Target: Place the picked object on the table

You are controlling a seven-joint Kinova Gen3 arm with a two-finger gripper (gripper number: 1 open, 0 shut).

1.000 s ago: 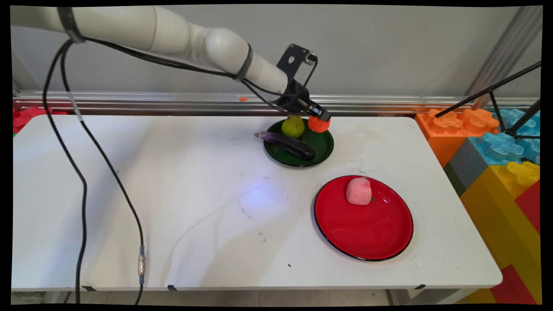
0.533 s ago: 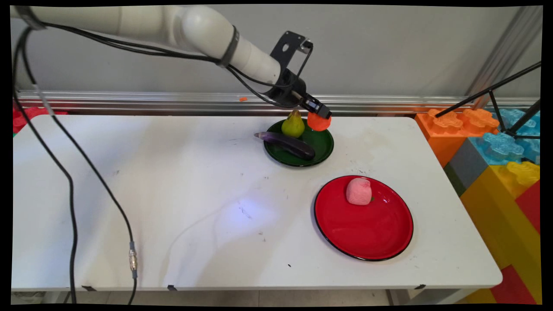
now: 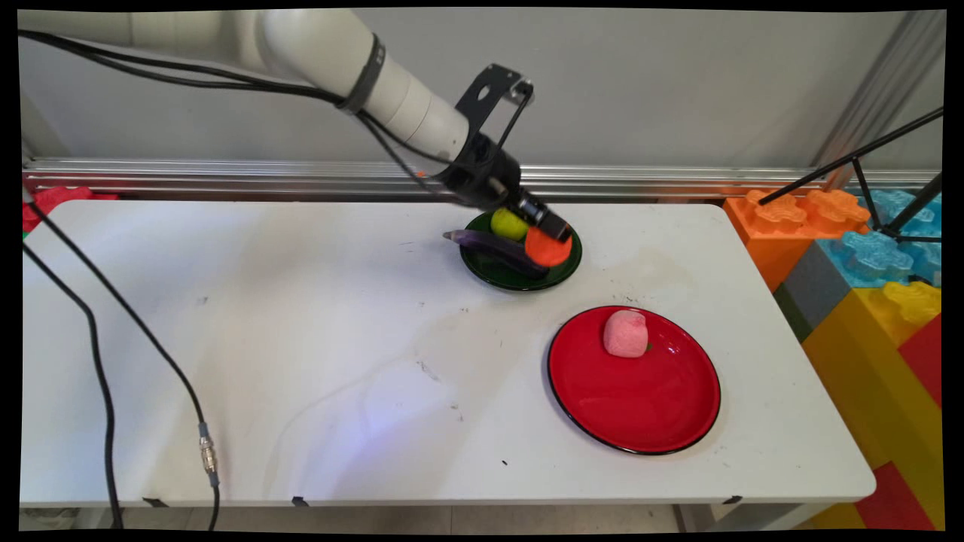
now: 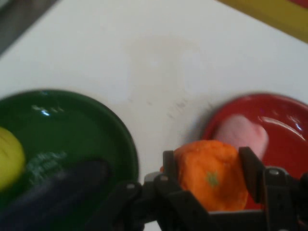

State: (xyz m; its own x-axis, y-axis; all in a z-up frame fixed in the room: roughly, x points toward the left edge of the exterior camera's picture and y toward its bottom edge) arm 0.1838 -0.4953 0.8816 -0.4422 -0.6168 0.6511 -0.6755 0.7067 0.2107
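My gripper (image 3: pixel 552 238) (image 4: pixel 209 166) is shut on an orange fruit (image 3: pixel 547 248) (image 4: pixel 211 180), held above the near right part of the green plate (image 3: pixel 489 272) (image 4: pixel 72 125). On that plate lie a purple eggplant (image 3: pixel 493 247) (image 4: pixel 53 192) and a yellow-green pear (image 3: pixel 508 223) (image 4: pixel 8 163), both left of the orange fruit. The red plate (image 3: pixel 640 406) (image 4: pixel 284 108) sits nearer and to the right, with a pink fruit (image 3: pixel 626 333) (image 4: pixel 243 134) on its far part.
Large coloured building blocks (image 3: pixel 866 248) stand beyond the table's right edge. A black tripod leg (image 3: pixel 851 162) crosses above them. Black cables (image 3: pixel 105 391) hang over the table's left side. A metal rail (image 3: pixel 226 177) runs along the wall.
The gripper with the orange fruit has moved up and toward the near side, from the green plate's far rim to over its near right part. The hanging cables swung left.
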